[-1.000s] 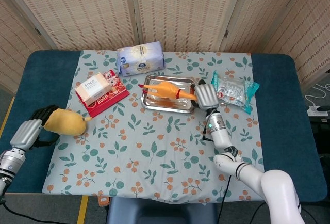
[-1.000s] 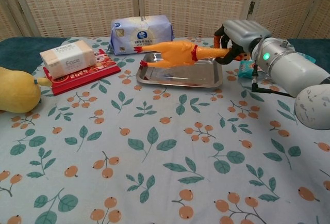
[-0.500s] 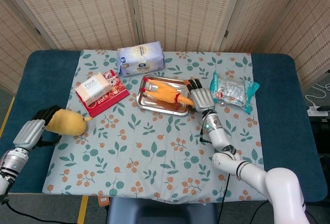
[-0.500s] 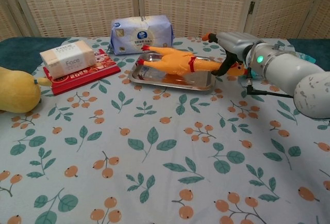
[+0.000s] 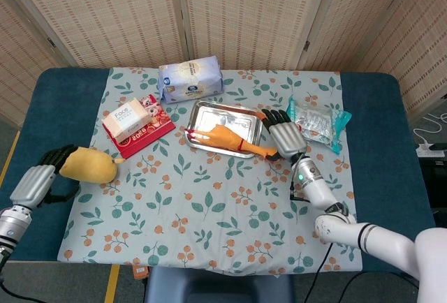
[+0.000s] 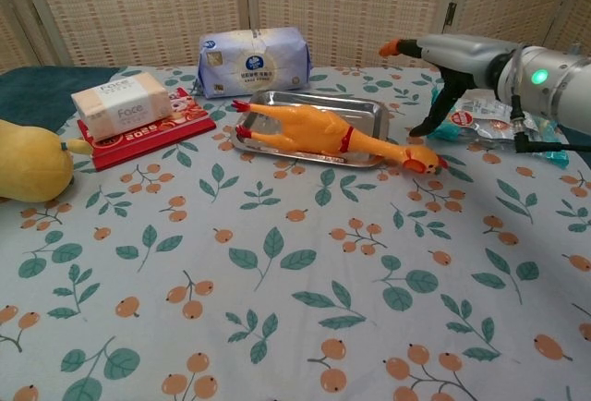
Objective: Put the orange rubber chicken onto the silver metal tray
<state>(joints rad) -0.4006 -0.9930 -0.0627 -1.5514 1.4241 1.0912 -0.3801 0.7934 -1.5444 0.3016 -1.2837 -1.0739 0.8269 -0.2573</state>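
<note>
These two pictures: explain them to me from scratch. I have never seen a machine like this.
This is a robot with two arms, each ending in a mechanical hand, working at a table. One picture looks down from its head; the other looks forward from its chest.

On the flowered cloth lie a silver tray, an orange rubber chicken, a blue-white pack, a tissue box on a red box, and a clear packet.

The chicken lies over the tray's front edge, its head out on the cloth.

The right hand is open beside the chicken's head, holding nothing. The left hand is open and empty beside a yellow plush toy.
</note>
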